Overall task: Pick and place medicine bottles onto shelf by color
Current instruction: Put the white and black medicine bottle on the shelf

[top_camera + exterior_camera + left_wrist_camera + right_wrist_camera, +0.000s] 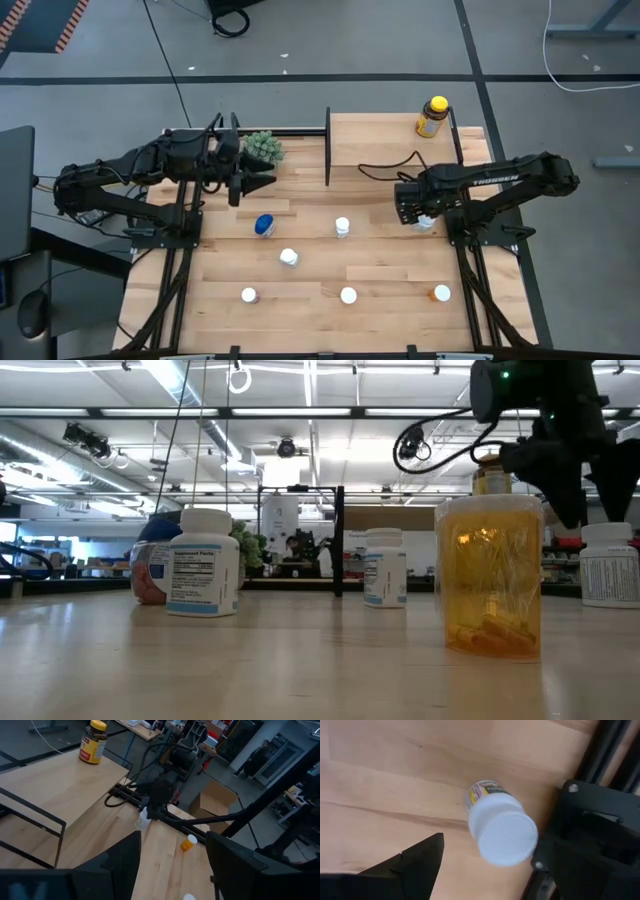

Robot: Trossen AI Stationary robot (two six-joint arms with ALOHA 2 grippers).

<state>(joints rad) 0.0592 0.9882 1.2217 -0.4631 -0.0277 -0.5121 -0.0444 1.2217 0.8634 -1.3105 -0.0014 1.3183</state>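
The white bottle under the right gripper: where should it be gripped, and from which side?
Grip the white bottle across its round cap or the body just below it, coming straight down from above. It stands upright on the table with its cap facing the right gripper, whose open fingers sit either side of it. The black frame rail is close beside it, so a side approach looks cramped.

Overhead, table-level, two wrist views
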